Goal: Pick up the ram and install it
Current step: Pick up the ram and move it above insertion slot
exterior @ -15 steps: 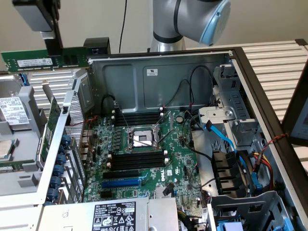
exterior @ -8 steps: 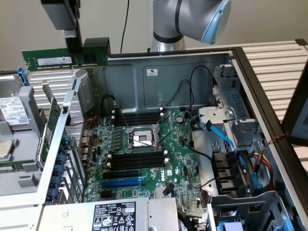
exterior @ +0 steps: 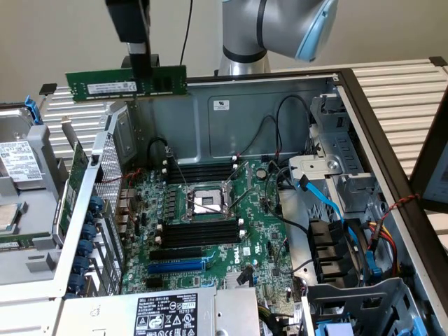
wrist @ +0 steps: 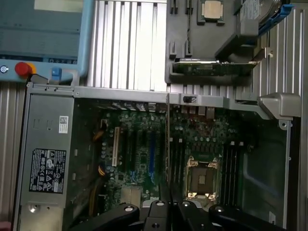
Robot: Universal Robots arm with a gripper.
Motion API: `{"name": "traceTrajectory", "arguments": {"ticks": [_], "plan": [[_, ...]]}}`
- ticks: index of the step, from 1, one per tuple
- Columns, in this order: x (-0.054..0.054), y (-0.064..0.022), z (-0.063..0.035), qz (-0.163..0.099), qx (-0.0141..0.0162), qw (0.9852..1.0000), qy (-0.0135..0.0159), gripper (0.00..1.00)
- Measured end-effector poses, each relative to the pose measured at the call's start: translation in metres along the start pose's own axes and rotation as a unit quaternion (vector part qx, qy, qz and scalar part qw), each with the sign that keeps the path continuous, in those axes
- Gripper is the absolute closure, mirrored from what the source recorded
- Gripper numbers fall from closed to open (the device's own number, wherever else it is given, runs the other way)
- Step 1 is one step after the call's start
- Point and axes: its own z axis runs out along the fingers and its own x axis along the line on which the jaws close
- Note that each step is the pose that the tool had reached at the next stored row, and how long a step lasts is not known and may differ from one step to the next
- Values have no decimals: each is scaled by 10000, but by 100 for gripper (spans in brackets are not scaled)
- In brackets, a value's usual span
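Note:
The ram [exterior: 126, 82] is a long green stick with a white label, held level in the air above the back-left corner of the open computer case. My gripper [exterior: 140, 64] comes down from above and is shut on the ram's top edge near its middle. In the wrist view the ram [wrist: 167, 139] appears edge-on as a thin line running out from my gripper [wrist: 166, 204], over the motherboard [wrist: 144, 159]. Below lie the motherboard [exterior: 262, 231], its black memory slots [exterior: 203, 171] with white end clips, and the CPU socket [exterior: 208, 201].
A second bank of black slots [exterior: 199, 234] and a blue expansion slot [exterior: 178, 267] lie nearer the power supply [exterior: 164, 313]. Cables and a drive cage [exterior: 343, 210] crowd the exterior view's right. A grey tray [exterior: 21, 210] with parts sits left of the case wall [exterior: 105, 182].

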Motion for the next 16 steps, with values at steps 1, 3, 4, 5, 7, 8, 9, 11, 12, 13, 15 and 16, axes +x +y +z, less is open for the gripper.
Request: {"name": "traceTrajectory", "arguments": {"ticks": [1, 3, 4, 5, 7, 8, 9, 11, 12, 13, 15, 16], "plan": [[1, -45, -1, 0, 1, 10000, -9, 88], [0, -116, 1, -2, 2, 10000, -45, 88], [-7, -138, 8, -3, 3, 10000, -59, 88], [-20, -154, 16, -3, 3, 10000, -65, 88], [-56, -182, 34, -3, 4, 10000, -72, 88], [-78, -195, 41, -3, 4, 10000, -73, 88], [-105, -208, 47, -3, 5, 10000, -72, 88], [-179, -237, 62, -3, 6, 10000, -72, 88], [-219, -256, 70, -3, 6, 10000, -69, 88], [-256, -275, 77, -3, 7, 10000, -67, 88], [-321, -319, 90, -2, 8, 10000, -57, 88], [-346, -346, 96, -3, 10, 10000, -51, 88]]}}
